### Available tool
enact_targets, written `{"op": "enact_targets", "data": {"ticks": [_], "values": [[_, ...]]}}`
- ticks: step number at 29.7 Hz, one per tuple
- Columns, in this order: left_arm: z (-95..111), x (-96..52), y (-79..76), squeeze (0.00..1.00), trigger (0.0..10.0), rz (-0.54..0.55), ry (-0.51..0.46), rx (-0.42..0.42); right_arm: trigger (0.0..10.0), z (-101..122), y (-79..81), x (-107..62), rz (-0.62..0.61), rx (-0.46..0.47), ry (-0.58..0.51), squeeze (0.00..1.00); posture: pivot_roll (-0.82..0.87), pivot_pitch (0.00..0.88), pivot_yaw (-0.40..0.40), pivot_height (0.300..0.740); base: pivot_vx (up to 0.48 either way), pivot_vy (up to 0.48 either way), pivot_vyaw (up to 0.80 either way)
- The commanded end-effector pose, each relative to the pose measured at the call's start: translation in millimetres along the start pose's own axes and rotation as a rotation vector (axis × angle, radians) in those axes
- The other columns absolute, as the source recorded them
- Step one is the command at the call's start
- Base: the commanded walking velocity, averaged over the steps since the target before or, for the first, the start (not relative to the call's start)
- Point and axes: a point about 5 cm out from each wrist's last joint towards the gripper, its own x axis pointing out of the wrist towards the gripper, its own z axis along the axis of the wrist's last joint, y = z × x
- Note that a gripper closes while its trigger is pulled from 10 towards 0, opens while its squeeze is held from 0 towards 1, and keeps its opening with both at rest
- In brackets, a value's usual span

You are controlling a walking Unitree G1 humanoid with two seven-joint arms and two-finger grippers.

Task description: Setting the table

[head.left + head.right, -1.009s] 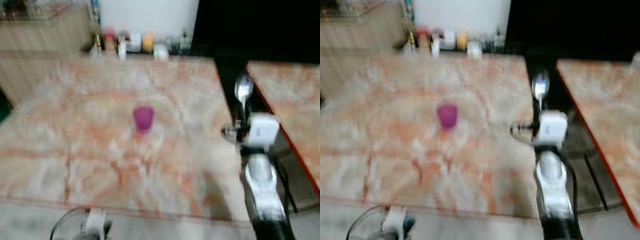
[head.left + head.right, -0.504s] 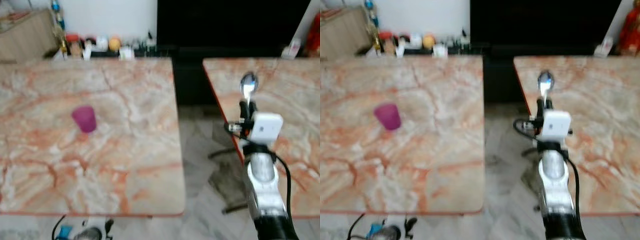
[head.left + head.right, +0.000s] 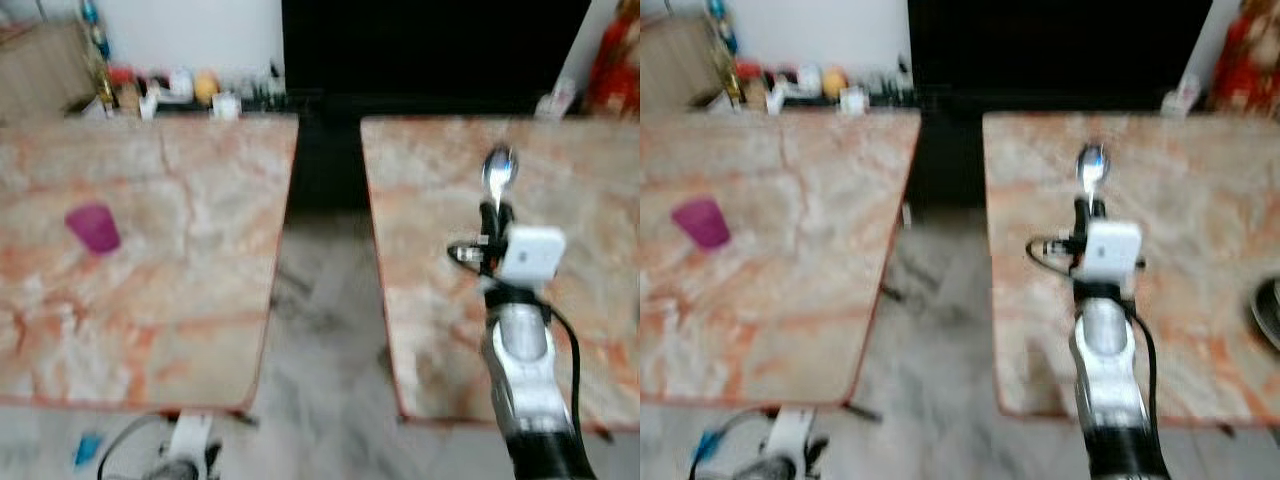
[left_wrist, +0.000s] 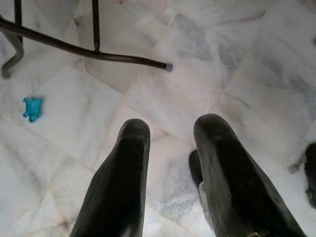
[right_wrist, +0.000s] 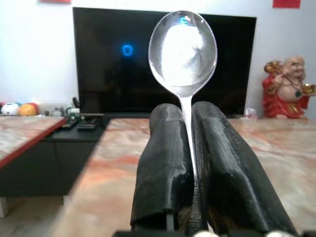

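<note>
Evidently the right gripper [image 5: 186, 163] pinches the spoon [image 5: 183, 47] upright above the right-hand table [image 3: 1200, 190]; lowering it flat beside the plate [image 3: 1269, 310] should work best.

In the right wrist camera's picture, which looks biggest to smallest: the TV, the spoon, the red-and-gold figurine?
1. TV, largest, though it stands far back.
2. spoon, inflated by nearness: it sits in the right gripper at the lens.
3. red-and-gold figurine, smallest; its distance makes true size unsure.
</note>
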Motion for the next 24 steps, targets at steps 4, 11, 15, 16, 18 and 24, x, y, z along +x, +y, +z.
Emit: {"op": "enact_targets", "data": {"ticks": [4,11,15,16,18,24], "values": [[-5.1,-0.2,-8.1,0.0,10.0,-0.021,0.023,-0.002,10.0,4.5,-3.4,2.0,-0.004,-0.003,-0.014,0.0,-0.04,0.0,0.035,0.74,0.0,-0.48,0.0],[-5.9,-0.4,-7.0,0.0,10.0,-0.02,0.025,0.0,10.0,5.9,-2.5,1.8,0.016,-0.034,-0.022,0.0,-0.05,0.0,0.037,0.74,0.0,-0.48,0.13],[-6.3,-0.6,-6.2,0.0,10.0,-0.018,0.026,0.001,10.0,5.7,-2.6,1.9,0.012,-0.017,-0.02,0.0,-0.05,0.0,0.038,0.74,0.0,-0.48,0.54],[-6.4,-0.6,-6.1,0.0,10.0,-0.018,0.026,0.001,10.0,5.6,-2.8,1.9,0.01,-0.014,-0.018,0.0,-0.05,0.0,0.038,0.74,0.0,-0.48,0.0],[-6.6,-0.7,-5.9,0.0,10.0,-0.019,0.027,0.002,10.0,5.6,-3.0,1.9,0.01,-0.011,-0.017,0.0,-0.05,0.0,0.039,0.74,0.0,-0.48,0.0],[-6.9,-0.7,-5.8,0.0,10.0,-0.02,0.028,0.002,10.0,5.2,-4.5,1.6,0.003,-0.015,-0.012,0.0,-0.05,0.0,0.04,0.74,0.0,-0.48,0.0]]}}
